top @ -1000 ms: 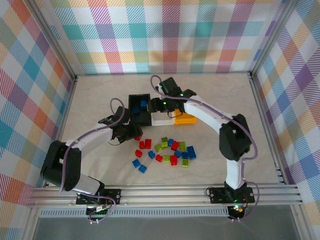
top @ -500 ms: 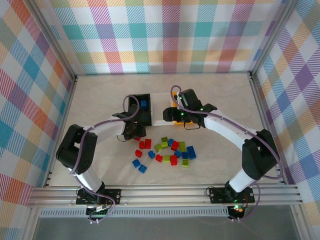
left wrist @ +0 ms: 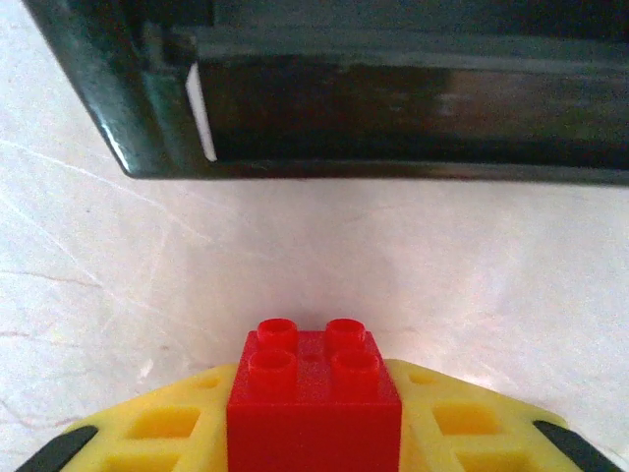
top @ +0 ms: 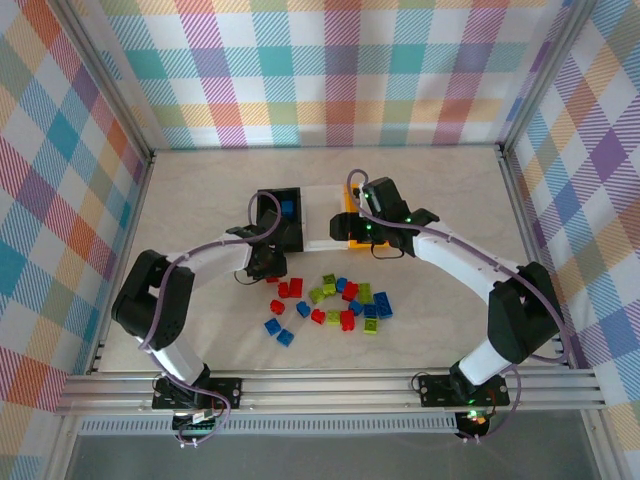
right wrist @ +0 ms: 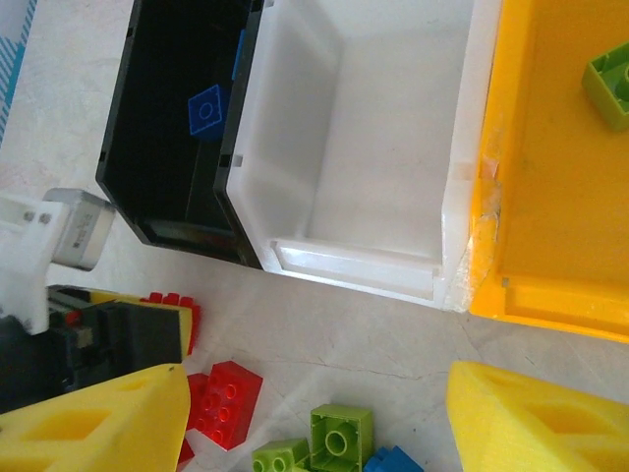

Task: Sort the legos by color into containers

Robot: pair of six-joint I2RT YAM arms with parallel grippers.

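Then | left gripper [top: 269, 266] squeezed a red brick [left wrist: 314, 398] just beside the black bin [left wrist: 393, 108] | right gripper [right wrist: 316, 385] stood open near the white bin [right wrist: 393, 147] | other bricks [top: 340, 300] lay on the table [top: 200, 200]

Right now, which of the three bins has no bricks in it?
The white middle bin: its visible inside is bare, while the black bin holds a blue brick and the orange-yellow bin a lime green brick.
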